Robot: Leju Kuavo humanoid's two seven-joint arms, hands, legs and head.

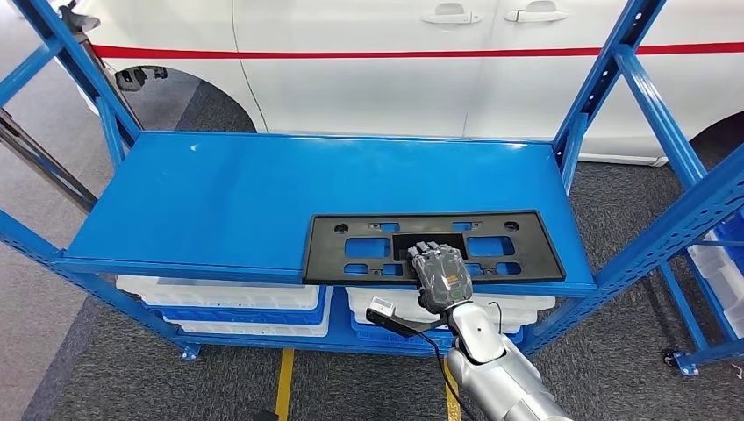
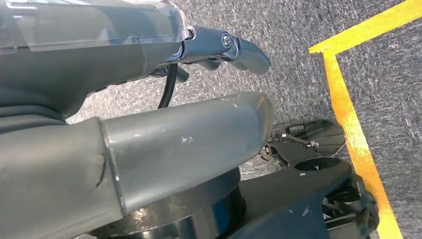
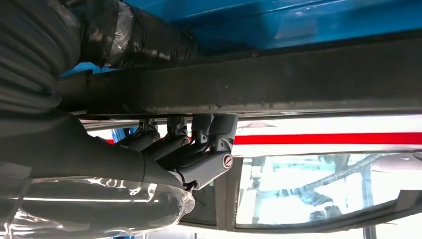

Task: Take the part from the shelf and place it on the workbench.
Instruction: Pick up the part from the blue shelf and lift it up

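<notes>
Under the dark, smooth plastic-looking fingers (image 1: 430, 253) lies the part (image 1: 351, 237), matt black plastic. Around it the shelf (image 1: 219, 197) is smooth, glossy blue painted metal. The floor (image 1: 114, 377) below is rough grey carpet.

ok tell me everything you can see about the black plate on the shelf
The black plate is a flat, wide rectangular panel, matte and plastic-looking, pierced by rectangular cut-outs and small holes, with a larger opening near its middle. It lies flat on the blue shelf, toward the right end, its near edge along the shelf's front lip. The right hand rests on its near middle, fingers over the top. Whether it is gripped yet is unclear.
</notes>
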